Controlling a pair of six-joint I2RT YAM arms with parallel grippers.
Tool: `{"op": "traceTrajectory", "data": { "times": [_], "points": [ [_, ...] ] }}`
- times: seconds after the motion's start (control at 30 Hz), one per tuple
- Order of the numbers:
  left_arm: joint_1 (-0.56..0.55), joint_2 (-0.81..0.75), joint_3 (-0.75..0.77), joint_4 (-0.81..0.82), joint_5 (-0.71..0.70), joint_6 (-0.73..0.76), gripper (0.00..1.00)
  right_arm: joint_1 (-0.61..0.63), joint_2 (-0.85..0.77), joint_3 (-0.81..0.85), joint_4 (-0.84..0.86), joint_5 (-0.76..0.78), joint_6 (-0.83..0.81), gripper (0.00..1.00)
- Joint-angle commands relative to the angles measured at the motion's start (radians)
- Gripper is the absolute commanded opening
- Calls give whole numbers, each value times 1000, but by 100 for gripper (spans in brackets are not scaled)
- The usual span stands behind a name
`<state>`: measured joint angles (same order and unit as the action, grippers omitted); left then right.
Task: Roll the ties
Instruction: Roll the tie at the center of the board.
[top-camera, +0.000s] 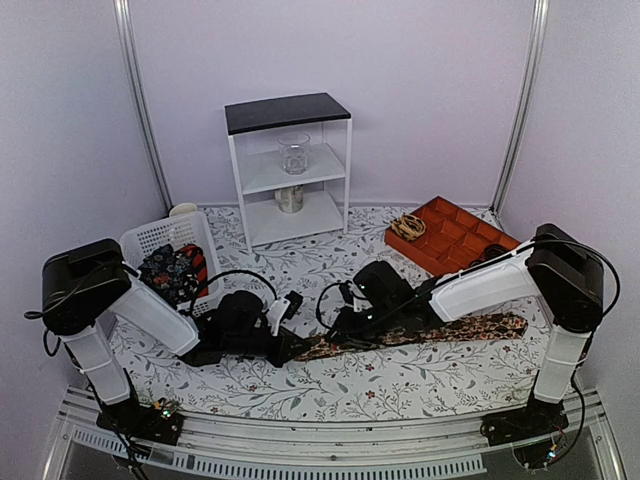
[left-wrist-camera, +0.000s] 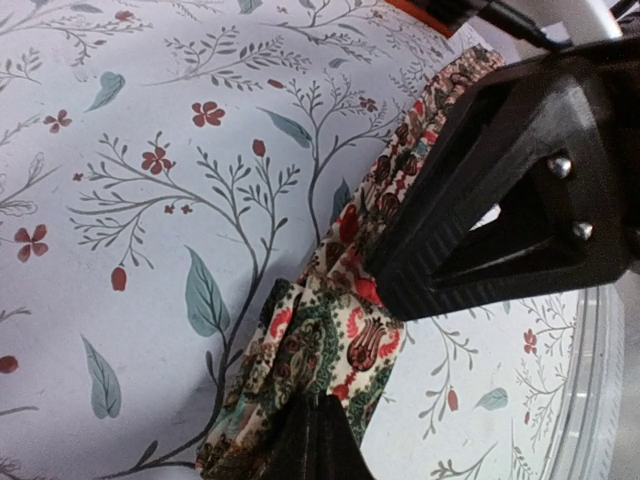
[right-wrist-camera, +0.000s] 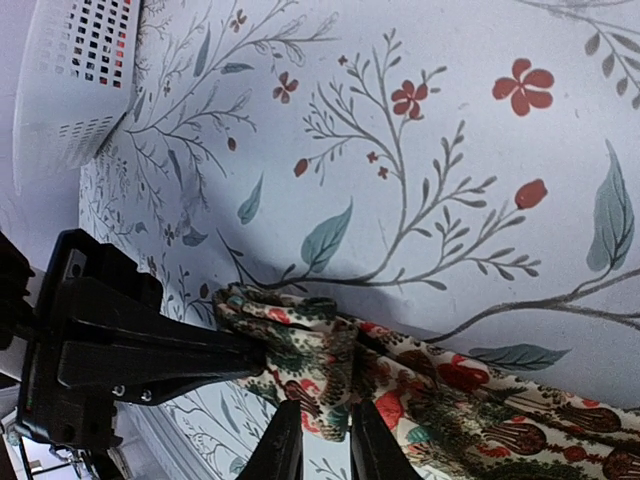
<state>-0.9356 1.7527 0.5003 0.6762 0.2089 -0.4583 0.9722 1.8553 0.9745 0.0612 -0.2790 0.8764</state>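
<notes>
One tie, pale with a red and green print, lies stretched along the front of the table, its left end bunched into a small fold. My left gripper is shut on that folded end, the fabric pinched at its fingertips. My right gripper meets it from the right and is closing on the same fold, with cloth between its two fingers. The rest of the tie runs off to the right. More ties are heaped in a white basket.
A white shelf unit with a glass jar stands at the back centre. An orange compartment tray sits at the back right. The basket stands at the left behind my left arm. A floral cloth covers the table.
</notes>
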Motion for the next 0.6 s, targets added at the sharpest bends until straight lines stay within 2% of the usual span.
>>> {"op": "traceTrajectory", "data": {
  "times": [0.0, 0.37, 0.57],
  "points": [
    [0, 18, 13, -1, 5, 15, 0, -3, 2, 54, -37, 9, -34, 18],
    [0, -51, 4, -24, -20, 0, 0, 3, 91, 52, -50, -3, -25, 12],
    [4, -161, 0, -124, -103, -14, 4, 15, 90, 48, -45, -14, -8, 9]
  ]
}}
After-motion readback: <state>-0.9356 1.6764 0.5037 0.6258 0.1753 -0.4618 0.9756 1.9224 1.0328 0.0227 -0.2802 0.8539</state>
